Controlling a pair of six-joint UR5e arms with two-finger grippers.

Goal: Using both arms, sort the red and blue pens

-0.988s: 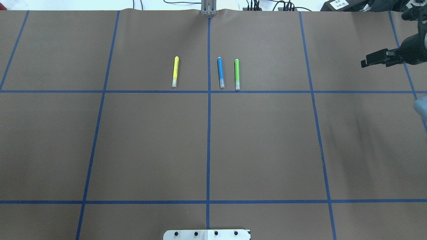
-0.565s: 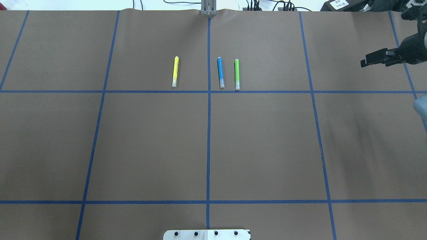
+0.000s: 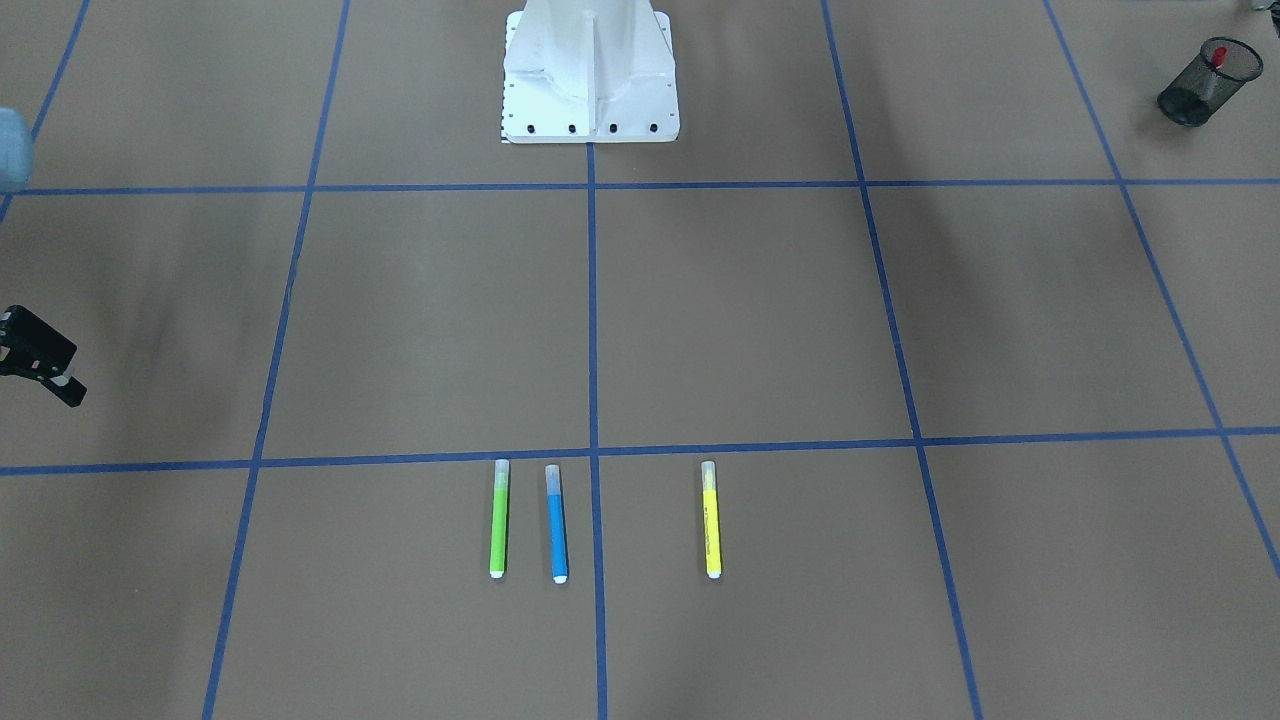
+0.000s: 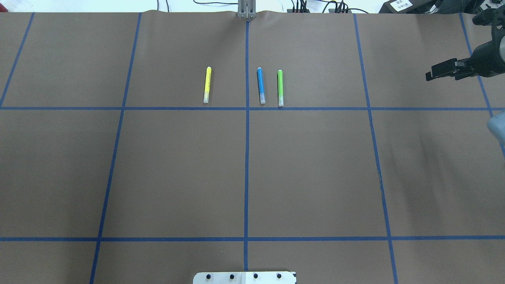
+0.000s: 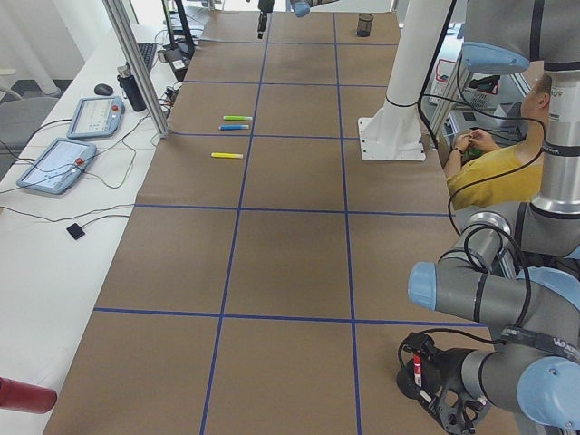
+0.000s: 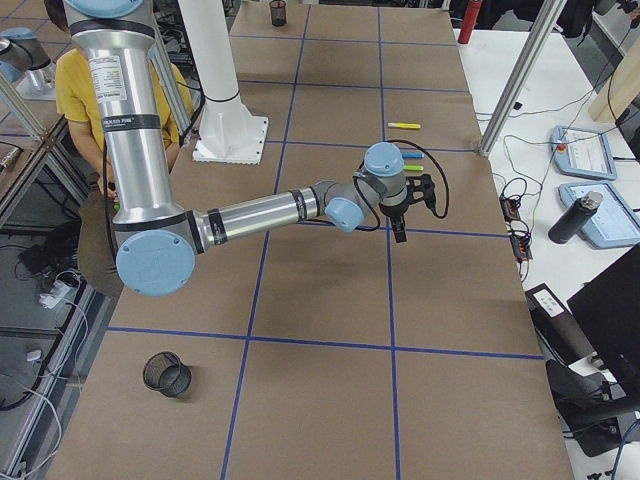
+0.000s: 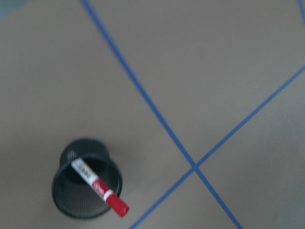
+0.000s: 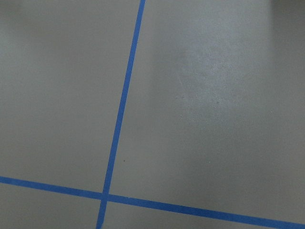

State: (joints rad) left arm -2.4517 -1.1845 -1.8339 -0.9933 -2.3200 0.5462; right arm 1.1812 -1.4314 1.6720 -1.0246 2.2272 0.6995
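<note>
The red pen (image 7: 100, 187) leans in a black mesh cup (image 7: 61, 196), straight below my left wrist camera. Its red cap (image 3: 1219, 53) sticks out of that cup (image 3: 1192, 92) in the front view. The blue pen (image 4: 260, 85) lies on the brown table between two other markers, shown also in the front view (image 3: 556, 522). My right gripper (image 4: 432, 73) hangs above the table's right part, far from the pens; it is open. My left gripper (image 5: 453, 412) shows only in the left side view, and it is open.
A yellow marker (image 4: 206, 85) and a green marker (image 4: 280, 87) flank the blue pen. The white pedestal (image 3: 590, 75) stands at the robot's edge. A second mesh cup (image 6: 165, 373) sits on the right side. A seated person (image 5: 480, 172) is behind the robot.
My right gripper has hardly moved in the overhead view. The three markers on the table have not moved.
</note>
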